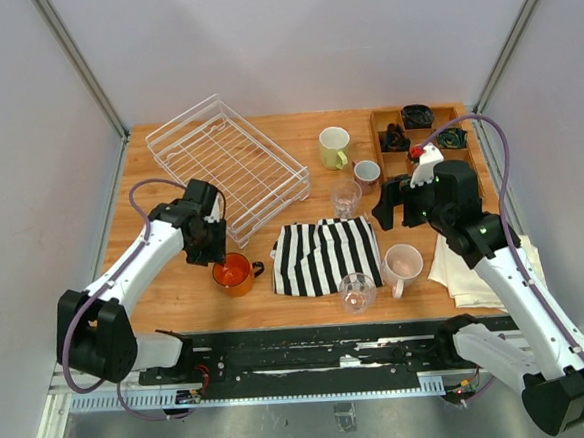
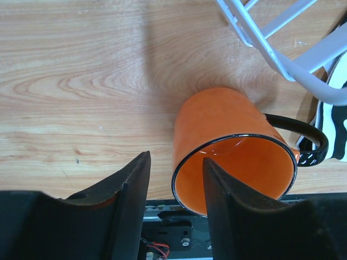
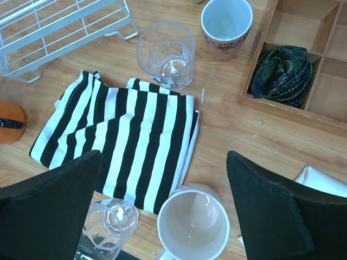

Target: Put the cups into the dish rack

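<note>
The orange mug [image 1: 234, 273] stands upright on the counter [image 1: 157, 294] at the near left, just near of the rack's [image 1: 223, 159] near corner, with its black handle pointing right toward the striped cloth [image 1: 325, 255]. The left gripper [image 2: 176, 162] is down over it, half spread. One finger [image 2: 214, 200] is inside the mug, the other [image 2: 133, 195] is outside on its left, and the mug wall lies between them. A gap still shows at the outer finger, so nothing is pinched.

The rack sits empty at the far left. All other cups are out on the counter. The green mug [image 1: 334, 146] and the small pink mug [image 1: 367, 174] are far, beside the wooden tray [image 1: 379, 133]. One glass [image 1: 347, 197] stands at the cloth's far edge and another [image 1: 357, 292] at its near edge. The pale pink mug [image 1: 403, 263] is just right of that near glass.

The right gripper [image 1: 397, 210] hangs above the cloth's right side, its jaws spread wide and holding nothing.
</note>
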Motion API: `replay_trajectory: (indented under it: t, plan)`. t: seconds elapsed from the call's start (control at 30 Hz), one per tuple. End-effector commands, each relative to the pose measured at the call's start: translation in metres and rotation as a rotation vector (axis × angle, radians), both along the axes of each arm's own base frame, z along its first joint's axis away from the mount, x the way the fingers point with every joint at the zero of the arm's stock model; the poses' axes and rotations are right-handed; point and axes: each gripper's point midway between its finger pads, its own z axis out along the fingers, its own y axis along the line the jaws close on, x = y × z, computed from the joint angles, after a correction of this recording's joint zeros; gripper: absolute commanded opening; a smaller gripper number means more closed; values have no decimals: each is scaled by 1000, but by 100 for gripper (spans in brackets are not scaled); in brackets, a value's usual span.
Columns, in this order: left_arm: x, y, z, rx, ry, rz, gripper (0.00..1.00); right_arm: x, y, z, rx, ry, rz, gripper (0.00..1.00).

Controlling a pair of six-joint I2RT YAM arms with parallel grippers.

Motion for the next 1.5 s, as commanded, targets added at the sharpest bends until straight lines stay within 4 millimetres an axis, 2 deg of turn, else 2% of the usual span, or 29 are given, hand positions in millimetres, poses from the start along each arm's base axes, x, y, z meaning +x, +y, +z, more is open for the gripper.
replay_trajectory:
  t: [0.0, 0.43, 0.53, 0.63, 0.7, 0.73, 0.83, 0.93, 1.0, 1.2, 1.37, 1.4, 1.47]
  plan:
    - [0, -10, -5, -30, 29, -43, 47, 4, 0, 4, -20, -29, 2, 99]
    - [-11, -18, -28, -67, 108, -32, 39, 4, -1, 6, -34, -45, 6, 98]
    - [-14, -18, -32, -57, 127, -37, 32, 4, -2, 7, -37, -50, 5, 99]
    - [-15, -19, -34, -52, 138, -42, 13, 3, -3, 8, -39, -56, 4, 98]
    - [-16, -20, -34, -57, 138, -48, 4, 4, -3, 10, -39, -61, 4, 99]
    - [-15, -22, -33, -65, 133, -54, 1, 4, -3, 10, -37, -60, 3, 99]
    - [-14, -26, -24, -88, 104, -86, 1, 1, 2, 11, -17, -32, 20, 99]
    - [-11, -25, -2, -85, 50, -124, 1, -8, 16, 12, 35, 64, 67, 99]
    - [-8, -30, 21, -122, -21, -146, 1, -16, 28, 15, 91, 132, 108, 98]
    - [-3, -43, 90, -188, -215, -203, 1, -43, 60, 40, 289, 264, 209, 98]
    - [9, -52, 158, -244, -489, -263, 0, -81, 97, 60, 573, 534, 336, 93]
    - [14, -55, 175, -265, -571, -279, 1, -86, 103, 67, 630, 570, 355, 93]
    - [21, -60, 197, -289, -680, -315, 0, -96, 112, 78, 748, 633, 396, 92]
